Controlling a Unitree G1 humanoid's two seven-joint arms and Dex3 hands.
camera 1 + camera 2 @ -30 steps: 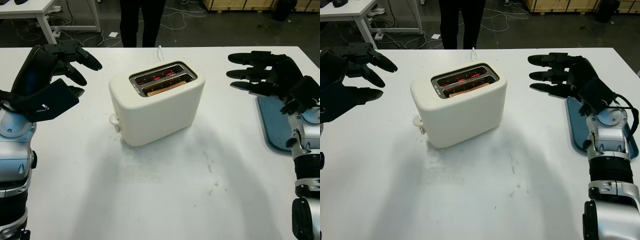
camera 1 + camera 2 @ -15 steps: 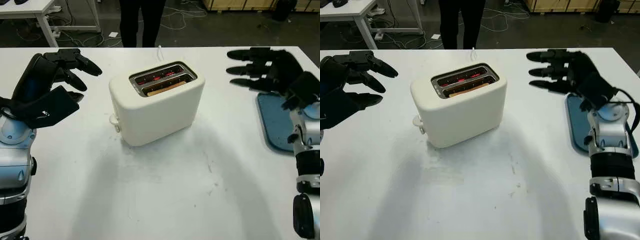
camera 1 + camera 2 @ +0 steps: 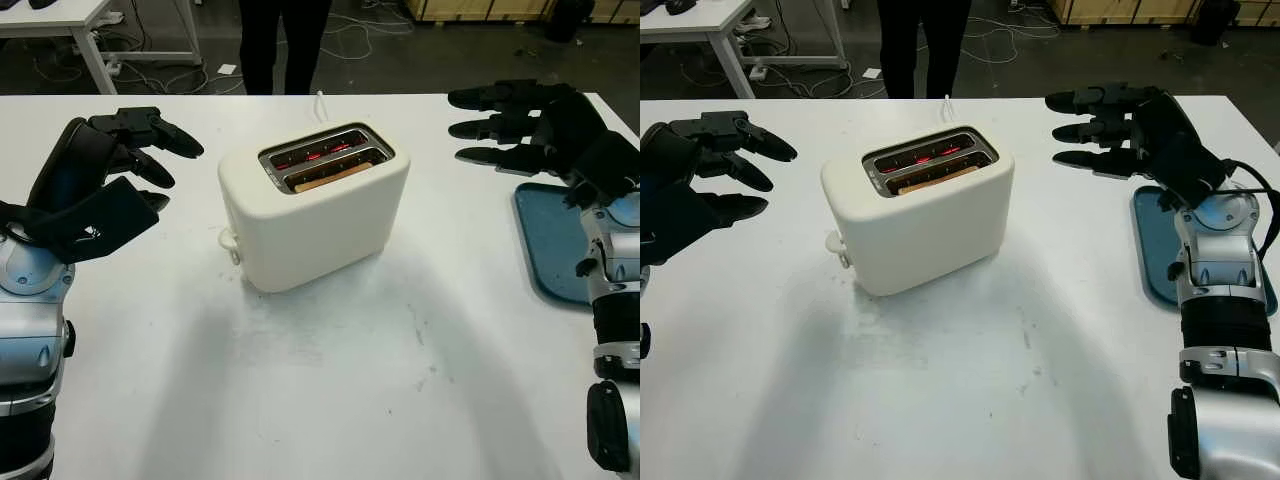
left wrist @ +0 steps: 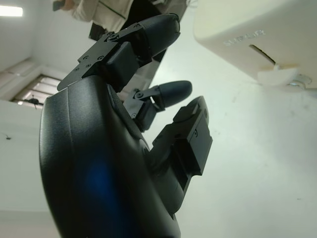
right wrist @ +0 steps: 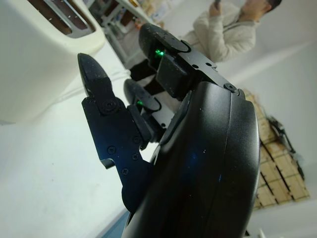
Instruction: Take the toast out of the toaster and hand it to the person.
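Currently the toast [image 3: 330, 177] sits down in the near slot of the white toaster [image 3: 313, 215], mid-table, its long edge running along the slot, left-near to right-far. Left hand [image 3: 110, 165] hovers open beside the toaster's lever end. Right hand [image 3: 525, 125] hovers open, farther off, near a blue tray [image 3: 548, 240]. Person [image 3: 282, 40] stands beyond the far table edge. Left hand judged slightly nearer.

no readable text, embossed lettering on the toaster [image 4: 257, 39] side (too blurred to make out)
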